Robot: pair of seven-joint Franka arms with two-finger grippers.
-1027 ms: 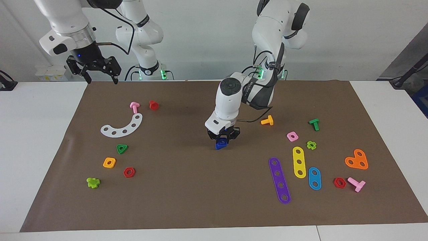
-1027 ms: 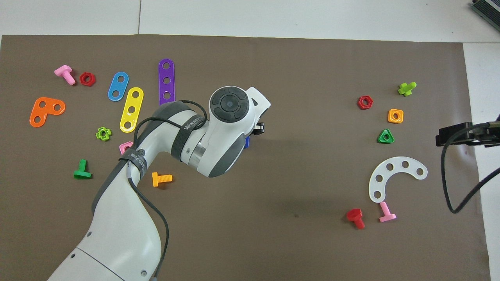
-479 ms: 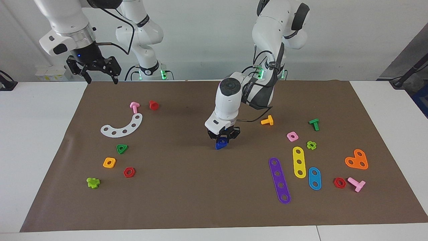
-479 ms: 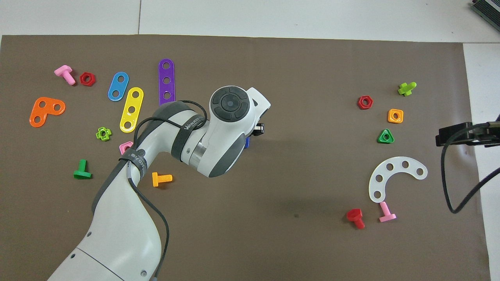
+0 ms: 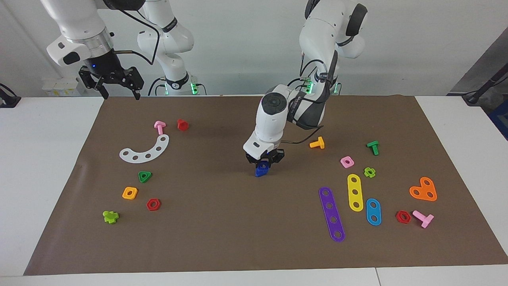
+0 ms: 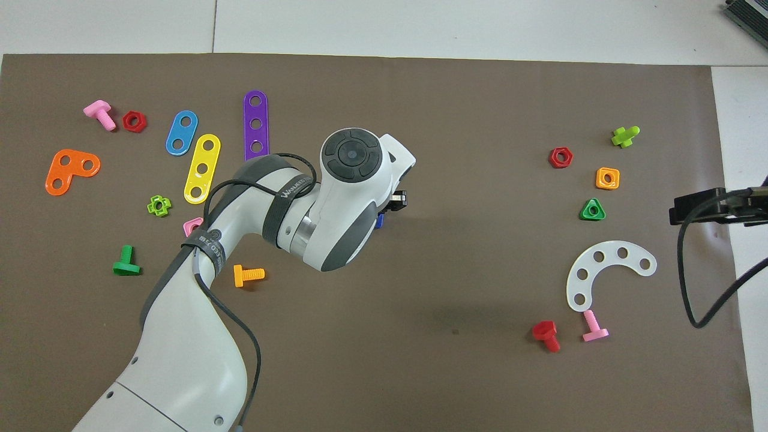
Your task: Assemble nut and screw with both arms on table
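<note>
My left gripper [image 5: 265, 162] is low over the middle of the brown mat [image 5: 222, 222], shut on a small blue piece, the screw [image 5: 261, 171], which rests on or just above the mat. In the overhead view the left arm covers it; only a blue sliver [image 6: 380, 221] shows beside the wrist. The blue nut does not show apart from the blue piece. My right gripper [image 5: 115, 85] is open and empty, raised over the mat's edge at the right arm's end; part of it shows in the overhead view [image 6: 714, 207]. That arm waits.
Toward the right arm's end lie a white curved strip [image 5: 145, 151], a green triangular nut [image 5: 145, 176], an orange square nut [image 5: 129, 193] and a red nut [image 5: 153, 204]. Toward the left arm's end lie an orange screw [image 5: 317, 143], a pink nut [image 5: 347, 161] and a purple strip [image 5: 331, 213].
The left wrist has shifted slightly and the blue piece under it looks turned a little. The right arm has not moved.
</note>
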